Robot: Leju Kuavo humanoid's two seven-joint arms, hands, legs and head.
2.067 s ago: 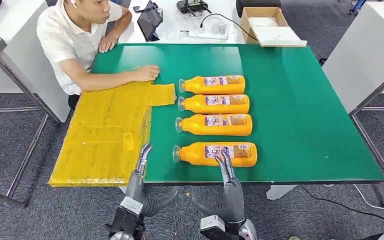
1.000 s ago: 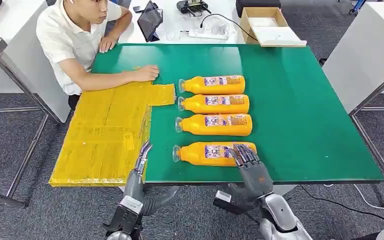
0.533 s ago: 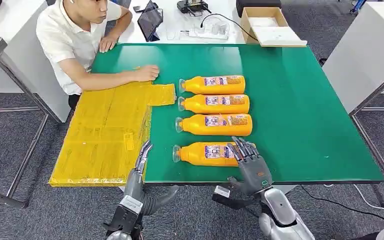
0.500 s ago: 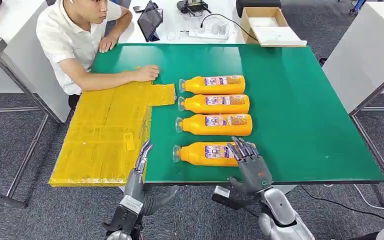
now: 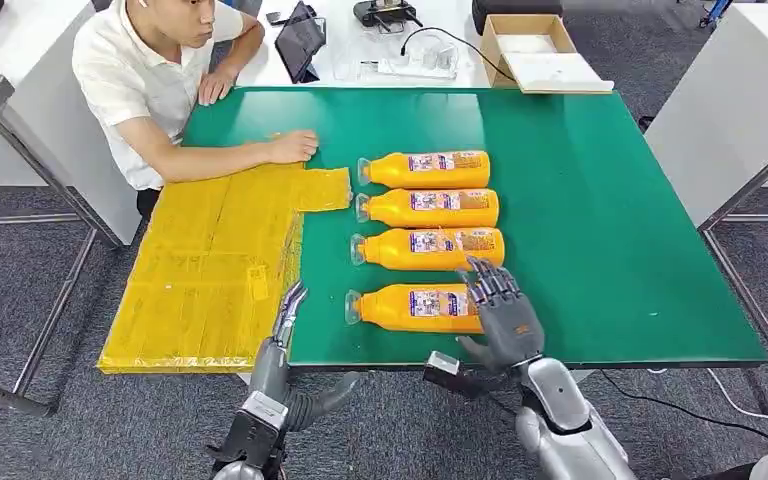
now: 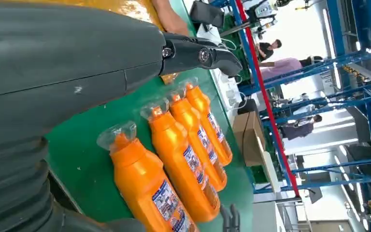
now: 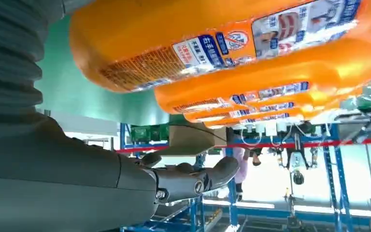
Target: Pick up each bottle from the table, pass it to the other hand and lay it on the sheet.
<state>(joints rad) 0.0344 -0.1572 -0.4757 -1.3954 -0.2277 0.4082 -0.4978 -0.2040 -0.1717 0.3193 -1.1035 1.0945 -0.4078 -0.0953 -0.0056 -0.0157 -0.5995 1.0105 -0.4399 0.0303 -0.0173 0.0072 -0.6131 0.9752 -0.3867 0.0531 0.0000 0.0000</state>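
Several orange bottles lie side by side on the green table point(image 5: 600, 200), caps toward the yellow sheet point(image 5: 210, 265). My right hand point(image 5: 500, 315) hovers with fingers spread over the base end of the nearest bottle point(image 5: 410, 308), thumb toward the table's front edge, gripping nothing. The right wrist view has that bottle point(image 7: 198, 43) close above the right hand point(image 7: 101, 179), its thumb apart from it. My left hand point(image 5: 285, 320) stands at the front edge beside the sheet, fingers straight, holding nothing. In the left wrist view the left hand point(image 6: 77, 63) is beside the nearest bottle point(image 6: 145, 188).
A person sits at the far left with one hand point(image 5: 295, 147) on the sheet's far corner. Behind the green table, a white table holds a tablet point(image 5: 300, 40), a power strip point(image 5: 420, 62) and a cardboard box point(image 5: 535, 50).
My right hand has moved from the front edge rightward and forward, spreading its fingers over the nearest bottle's base end. The left hand and the bottles have stayed put.
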